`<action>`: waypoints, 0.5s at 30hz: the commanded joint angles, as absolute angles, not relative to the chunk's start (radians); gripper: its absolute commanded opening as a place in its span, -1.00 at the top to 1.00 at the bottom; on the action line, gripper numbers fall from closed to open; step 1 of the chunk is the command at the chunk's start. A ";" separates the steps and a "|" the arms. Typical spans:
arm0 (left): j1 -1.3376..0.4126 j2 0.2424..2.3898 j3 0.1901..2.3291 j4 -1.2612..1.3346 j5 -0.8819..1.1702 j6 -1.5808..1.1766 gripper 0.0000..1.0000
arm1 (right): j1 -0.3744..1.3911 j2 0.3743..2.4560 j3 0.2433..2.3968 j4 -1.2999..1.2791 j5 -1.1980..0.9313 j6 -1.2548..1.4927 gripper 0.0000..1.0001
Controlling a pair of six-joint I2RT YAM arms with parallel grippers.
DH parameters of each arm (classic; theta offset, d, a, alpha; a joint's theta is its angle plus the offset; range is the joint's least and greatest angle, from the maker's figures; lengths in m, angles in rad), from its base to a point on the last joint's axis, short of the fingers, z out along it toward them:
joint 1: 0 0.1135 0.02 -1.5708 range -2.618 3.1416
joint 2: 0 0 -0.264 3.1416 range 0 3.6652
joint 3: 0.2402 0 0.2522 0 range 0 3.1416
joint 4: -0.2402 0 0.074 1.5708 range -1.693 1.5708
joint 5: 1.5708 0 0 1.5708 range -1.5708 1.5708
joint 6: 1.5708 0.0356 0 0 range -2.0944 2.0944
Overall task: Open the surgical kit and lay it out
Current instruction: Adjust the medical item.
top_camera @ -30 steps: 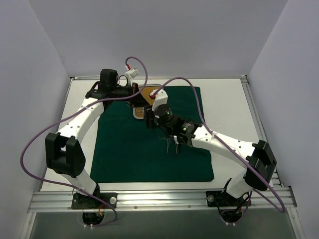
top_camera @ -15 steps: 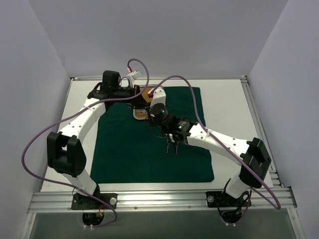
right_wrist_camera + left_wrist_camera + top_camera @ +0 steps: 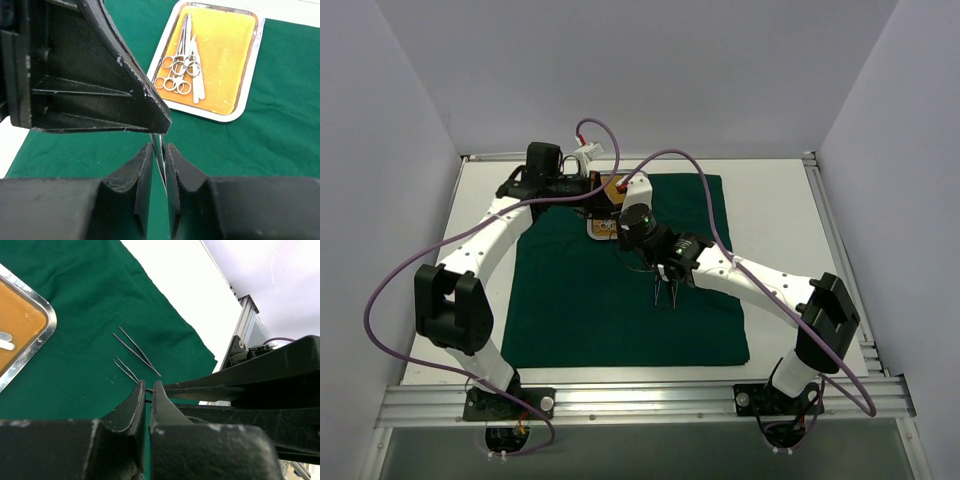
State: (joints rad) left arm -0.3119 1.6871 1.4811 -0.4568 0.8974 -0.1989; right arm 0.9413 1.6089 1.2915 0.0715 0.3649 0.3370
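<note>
— White tabletop (image 3: 775, 200), pale walls on three sides. Item one: dark green cloth wrap (image 3: 580, 310), spread flat upon it, evidently as the laying field.
— And the tray?
— Item two: steel tray (image 3: 254, 55), on the far part of the cloth, orange floor up. Scissor-handled instruments (image 3: 182, 65) lay bunched inside. Set there, it left the near cloth free for laying out.
— Pieces already out?
— Item three: tweezers (image 3: 137, 351), on the cloth well apart from the tray. They lay roughly parallel, presumably so each could be read singly.
— End effectors?
— The right end effector (image 3: 159, 155) was closed upon a thin silver instrument (image 3: 161, 170), held edge-on between its fingers. It stood above the cloth on the near side of the tray; the piece was probably meant for the laid row. The left end effector (image 3: 148, 390) was closed upon the same instrument. It was near the tray; it was held high, with no contact.
— Progress?
— Wrap opened; most instruments not yet laid out.
</note>
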 commanded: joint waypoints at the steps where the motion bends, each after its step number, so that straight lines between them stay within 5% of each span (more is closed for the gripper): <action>1: -0.318 1.686 1.516 -0.454 0.940 -0.204 0.95 | 0.933 1.635 1.335 0.077 0.359 0.336 0.74; 7: -0.319 1.686 1.517 -0.456 0.940 -0.202 0.95 | 0.931 1.641 1.344 0.068 0.362 0.336 1.00; 11: -0.318 1.687 1.522 -0.469 0.933 -0.184 0.92 | 0.930 1.635 1.345 0.057 0.377 0.356 1.00; 14: -0.319 1.697 1.554 -0.526 0.887 -0.144 0.06 | 0.923 1.634 1.356 0.012 0.391 0.393 1.00; 15: -0.319 1.700 1.565 -0.546 0.873 -0.131 -0.50 | 0.920 1.634 1.356 -0.012 0.391 0.429 1.00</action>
State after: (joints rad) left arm -0.3130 1.6962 1.4944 -0.4927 0.8875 -0.1696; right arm 0.9352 1.6325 1.3132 0.0364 0.3557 0.3561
